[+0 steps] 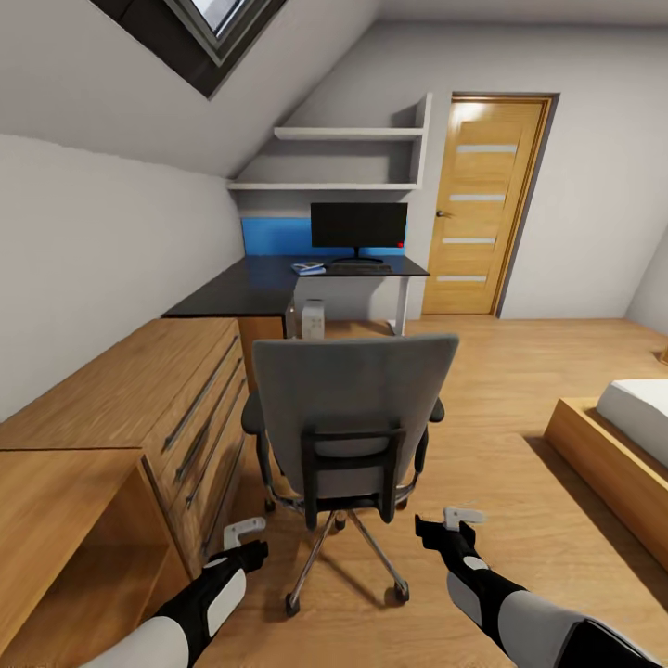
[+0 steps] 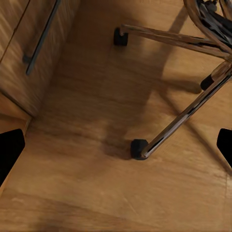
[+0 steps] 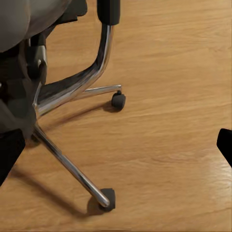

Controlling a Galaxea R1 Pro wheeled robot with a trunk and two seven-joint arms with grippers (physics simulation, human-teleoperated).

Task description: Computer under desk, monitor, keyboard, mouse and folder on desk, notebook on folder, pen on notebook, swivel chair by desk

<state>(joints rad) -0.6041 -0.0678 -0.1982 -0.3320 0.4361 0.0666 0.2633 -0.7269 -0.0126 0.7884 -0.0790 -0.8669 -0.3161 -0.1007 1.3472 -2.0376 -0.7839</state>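
Observation:
The grey swivel chair stands in front of me with its back turned to me, hiding its seat. Its chrome legs and castors show in the left wrist view and the right wrist view. Further on is the black desk with the monitor and the keyboard in front of it. A flat blue thing, probably the folder, lies left of the keyboard. The computer stands under the desk. Mouse, notebook and pen are too small to make out. My left gripper and right gripper hang open and empty, low on either side of the chair base.
A light wood drawer unit runs along the left wall, close to my left arm. A bed is at the right. The wood door is beyond the desk, and shelves hang above the monitor. Open floor lies right of the chair.

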